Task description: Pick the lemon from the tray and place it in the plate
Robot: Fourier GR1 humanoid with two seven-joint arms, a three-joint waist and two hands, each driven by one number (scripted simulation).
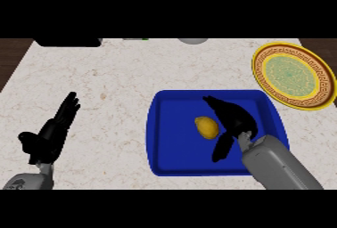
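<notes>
Lemon (207, 127) on blue tray (164, 133), just left of right hand (232, 116), hand spread open, holding nothing

I see the yellow lemon (207, 127) lying near the middle of the blue tray (170, 144), the gold-rimmed green plate (293, 75) just beyond its far-right corner.

The right hand (230, 118) hangs over the tray (153, 133) at the lemon's (207, 127) 3 o'clock, blocking that side. The lemon's 6, 9 and 12 o'clock sides are bare tray floor. Toward 1 o'clock, the hand's fingers, the tray's rim and a narrow strip of counter (223, 67) lie before the plate (295, 75). At the tray's 9 o'clock the counter is open as far as the left hand (52, 131).
</notes>
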